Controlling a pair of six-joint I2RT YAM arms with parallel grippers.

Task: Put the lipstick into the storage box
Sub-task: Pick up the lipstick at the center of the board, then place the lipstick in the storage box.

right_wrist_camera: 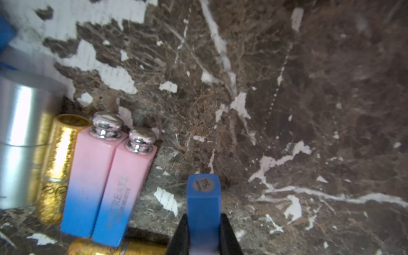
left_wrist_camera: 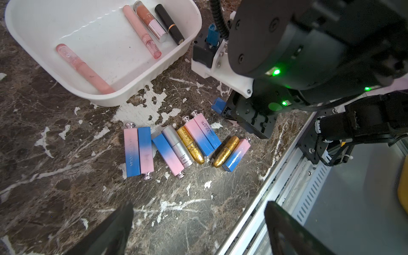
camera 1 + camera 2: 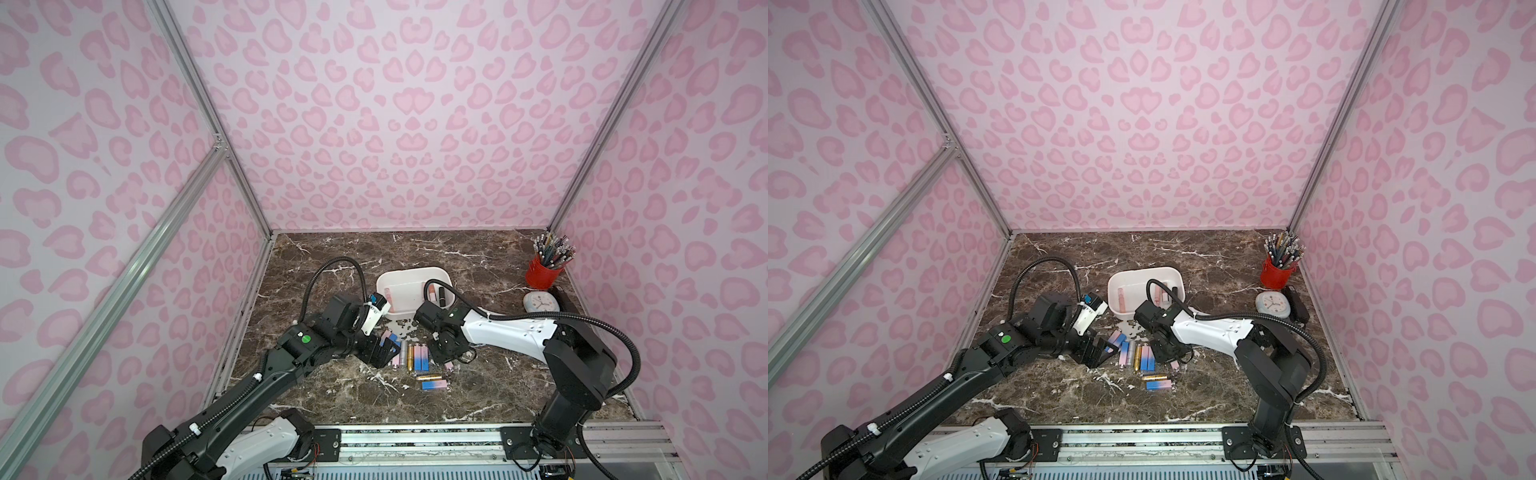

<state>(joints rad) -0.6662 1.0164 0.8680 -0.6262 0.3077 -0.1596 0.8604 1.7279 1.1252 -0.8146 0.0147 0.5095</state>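
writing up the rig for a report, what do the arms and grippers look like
Both arms mix black joints with white shell links: left arm, right arm. Black ribbed cables loop over each. The left carries a round green sticker. The left gripper and right gripper have black fingers.
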